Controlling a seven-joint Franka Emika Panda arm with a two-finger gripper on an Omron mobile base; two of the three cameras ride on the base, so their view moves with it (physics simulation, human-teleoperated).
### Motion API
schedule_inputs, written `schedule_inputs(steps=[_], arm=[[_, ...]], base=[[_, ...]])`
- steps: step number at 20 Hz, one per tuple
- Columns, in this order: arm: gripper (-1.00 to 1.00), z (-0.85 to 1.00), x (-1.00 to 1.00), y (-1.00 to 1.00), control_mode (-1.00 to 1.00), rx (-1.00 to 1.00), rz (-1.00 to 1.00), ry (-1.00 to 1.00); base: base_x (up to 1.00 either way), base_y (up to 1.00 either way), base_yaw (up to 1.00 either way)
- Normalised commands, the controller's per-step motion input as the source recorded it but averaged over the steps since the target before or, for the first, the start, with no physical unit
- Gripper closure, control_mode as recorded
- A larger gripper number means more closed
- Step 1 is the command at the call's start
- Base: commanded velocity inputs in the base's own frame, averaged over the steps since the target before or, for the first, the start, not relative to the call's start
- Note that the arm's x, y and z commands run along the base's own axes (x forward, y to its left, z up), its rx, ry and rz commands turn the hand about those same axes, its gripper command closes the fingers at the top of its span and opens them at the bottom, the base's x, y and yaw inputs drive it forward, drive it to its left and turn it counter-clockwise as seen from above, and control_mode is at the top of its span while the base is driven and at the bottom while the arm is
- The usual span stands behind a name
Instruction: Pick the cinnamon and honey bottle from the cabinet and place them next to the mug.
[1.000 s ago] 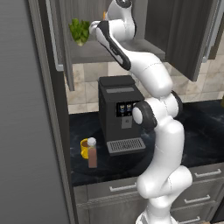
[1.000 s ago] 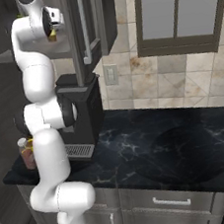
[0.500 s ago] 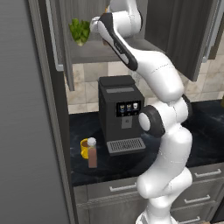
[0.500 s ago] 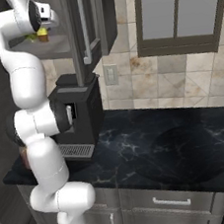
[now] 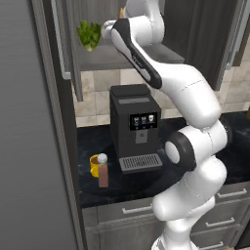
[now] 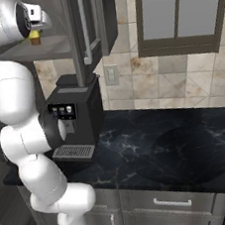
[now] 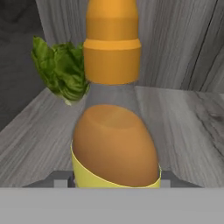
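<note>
Where the arm is: raised high, its hand reaching into the open cabinet (image 5: 141, 56) above the coffee machine (image 5: 135, 128), level with the shelf.
Gripper: hard to make out from behind; in the hand view the honey bottle (image 7: 114, 131) stands very close, right in front of the camera. The finger tips are not clear there, but they are closed on it.
Honey bottle: held in the gripper, orange cap up, a yellow band round its lower body. From the right side it shows as a small yellow-orange shape (image 6: 35, 37) in the hand.
Greens: a leafy green bunch (image 5: 89, 34) sits on the cabinet shelf, left of the hand and behind the bottle (image 7: 61, 72).
Cinnamon: the jar (image 5: 102, 170) stands on the dark counter (image 5: 97, 146), in front of the coffee machine's left side, pale cap up.
Mug: yellow mug (image 5: 94, 165) just behind and left of the jar, touching or nearly so.
Doors: the cabinet door (image 6: 78, 31) hangs open with a long bar handle.
</note>
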Motion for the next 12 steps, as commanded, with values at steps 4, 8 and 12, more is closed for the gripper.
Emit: schedule_inputs(steps=[4,8,12], arm=[[1.0,0.0,-0.67,0.0,-1.0,0.0,0.03,-0.09],[1.0,-0.07,-0.72,0.0,-1.0,0.0,0.03,-0.06],[1.0,-0.16,-0.75,0.0,-1.0,0.0,0.04,-0.01]], base=[[0.0,0.0,0.0],[0.0,0.0,0.0],[0.0,0.0,0.0]])
